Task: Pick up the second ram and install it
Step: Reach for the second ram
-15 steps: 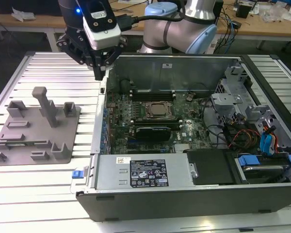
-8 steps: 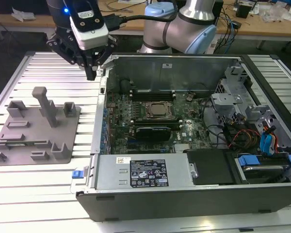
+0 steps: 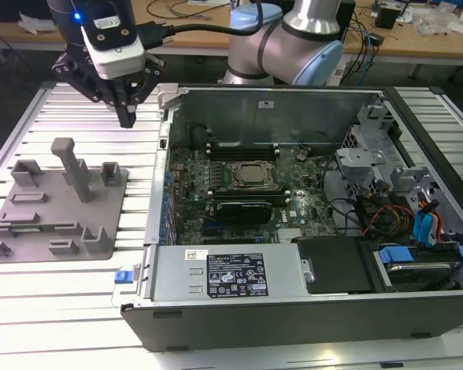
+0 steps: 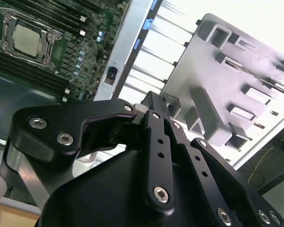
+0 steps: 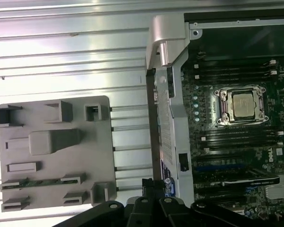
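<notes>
Pincer: gripper (image 3: 127, 117) looks clenched, tips together, nothing btwn them. It hangs in the air over the slatted table (image 3: 85, 308).
Just beside: case wall (image 3: 158, 200) on one side, corner of the grey fixture tray (image 3: 31, 247) on the other. Pincer sits over the gap btwn them, touching neither.
Nearest upright: tall post (image 3: 69, 166) on the tray, below and off to the side of the tips.
Task item: second ram (image 5: 38, 182), a thin green stick seated in a long tray slot btwn two lugs. It's beyond the post, well apart from the pincer, not yet lifted.
Farther out: inside the case, CPU socket (image 3: 252, 175) w/ memory slots (image 3: 239, 144) beside it and a black card (image 3: 247, 208) on its other side.
Risk 1: the stick sits low btwn the lugs, so an off-line approach prob. lands the tips on plastic or clips the post.
Risk 2: thin board. An off-centre or skewed grip could tilt it, and it may bind in the tray slot.
Risk 3: the case wall stands btwn tray and board, so a low carry could knock the stick loose.
Risk 4: a tilted stick pushed into a slot could jam or flex.
</notes>
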`<act>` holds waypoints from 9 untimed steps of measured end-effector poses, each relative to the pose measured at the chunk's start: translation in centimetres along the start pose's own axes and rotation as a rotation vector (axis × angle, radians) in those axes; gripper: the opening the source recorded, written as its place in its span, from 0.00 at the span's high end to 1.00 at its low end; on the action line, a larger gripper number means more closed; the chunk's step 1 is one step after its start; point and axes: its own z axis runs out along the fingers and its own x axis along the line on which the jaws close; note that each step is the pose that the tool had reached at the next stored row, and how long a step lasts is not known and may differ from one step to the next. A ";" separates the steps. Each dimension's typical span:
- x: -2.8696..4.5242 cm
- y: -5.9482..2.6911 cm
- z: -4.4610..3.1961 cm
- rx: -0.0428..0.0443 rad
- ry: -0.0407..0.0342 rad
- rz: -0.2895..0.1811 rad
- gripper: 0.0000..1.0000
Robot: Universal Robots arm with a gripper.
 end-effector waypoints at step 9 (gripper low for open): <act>1.94 -0.14 -0.04 0.0000 -0.0001 0.000 0.92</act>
